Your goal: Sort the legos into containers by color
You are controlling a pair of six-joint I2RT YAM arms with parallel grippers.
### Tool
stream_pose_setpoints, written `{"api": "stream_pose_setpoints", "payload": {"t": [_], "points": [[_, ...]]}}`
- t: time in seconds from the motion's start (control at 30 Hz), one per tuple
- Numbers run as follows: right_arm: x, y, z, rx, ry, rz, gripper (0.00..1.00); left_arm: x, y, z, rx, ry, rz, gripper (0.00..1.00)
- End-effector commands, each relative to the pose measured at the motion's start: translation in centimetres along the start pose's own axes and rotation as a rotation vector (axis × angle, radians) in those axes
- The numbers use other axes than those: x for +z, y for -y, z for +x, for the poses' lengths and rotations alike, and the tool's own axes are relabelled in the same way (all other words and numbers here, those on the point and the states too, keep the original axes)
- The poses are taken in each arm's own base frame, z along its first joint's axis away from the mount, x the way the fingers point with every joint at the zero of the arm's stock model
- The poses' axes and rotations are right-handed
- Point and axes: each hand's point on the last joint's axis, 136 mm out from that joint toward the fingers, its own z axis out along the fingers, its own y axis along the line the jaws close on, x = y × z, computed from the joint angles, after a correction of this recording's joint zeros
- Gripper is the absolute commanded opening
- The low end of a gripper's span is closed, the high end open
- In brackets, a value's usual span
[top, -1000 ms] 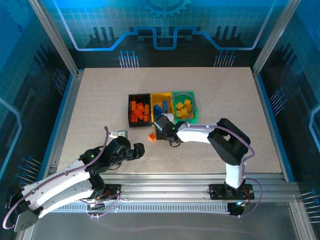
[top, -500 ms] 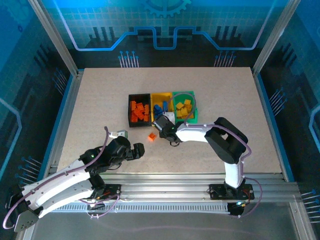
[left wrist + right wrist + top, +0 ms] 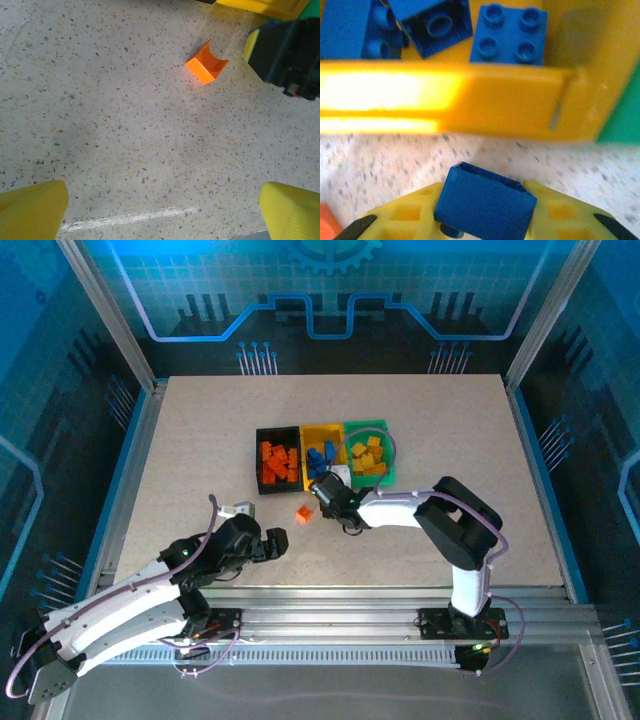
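My right gripper [image 3: 485, 206] is shut on a blue lego [image 3: 487, 197], low over the table just in front of the yellow container [image 3: 470, 105]. Three more blue legos [image 3: 509, 35] lie inside that container. From above, the right gripper [image 3: 322, 490] sits at the near edge of the yellow container [image 3: 322, 428]. The black container [image 3: 258, 462] holds orange legos and the green container [image 3: 366, 425] holds yellow ones. One orange lego [image 3: 304, 512] [image 3: 206, 62] lies loose on the table. My left gripper [image 3: 278, 538] [image 3: 162, 207] stands open, near and left of it, holding nothing.
The three containers stand side by side at the table's middle. The green container's corner [image 3: 625, 125] shows to the right of the yellow wall. The right gripper's black body [image 3: 290, 55] is close to the right of the orange lego.
The right gripper's jaws have closed onto the blue lego in front of the yellow container. The left arm has not moved.
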Motion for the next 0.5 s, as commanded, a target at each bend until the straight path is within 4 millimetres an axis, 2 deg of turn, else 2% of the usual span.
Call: {"api": "stream_pose_setpoints", "payload": {"t": [0.0,0.1,0.2,0.27,0.37,0.47], "points": [[-3.6,-0.9,-1.1,-0.02,0.049,-0.078,0.3,0.0,-0.9,0.4,-0.017,-0.007,-0.02,0.99],[-6.7,-1.0,-2.0,-0.042,0.065,-0.138,0.3,0.0,-0.9,0.2,-0.014,0.004,-0.025,0.99],[-9.7,-1.6,-4.1,-0.084,0.095,-0.203,0.3,0.1,-0.9,0.0,-0.009,0.009,-0.03,0.99],[-10.7,-1.9,-5.5,-0.102,0.082,-0.217,0.31,0.2,-0.8,-0.1,0.0,0.011,-0.028,0.99],[-10.2,-2.0,-7.4,-0.1,0.017,-0.212,0.33,0.2,-0.5,-0.3,0.008,0.017,-0.023,0.99],[-8.1,-1.9,-8.7,-0.096,-0.052,-0.173,0.33,0.3,-0.1,-0.6,0.021,0.019,-0.023,0.99]]}}
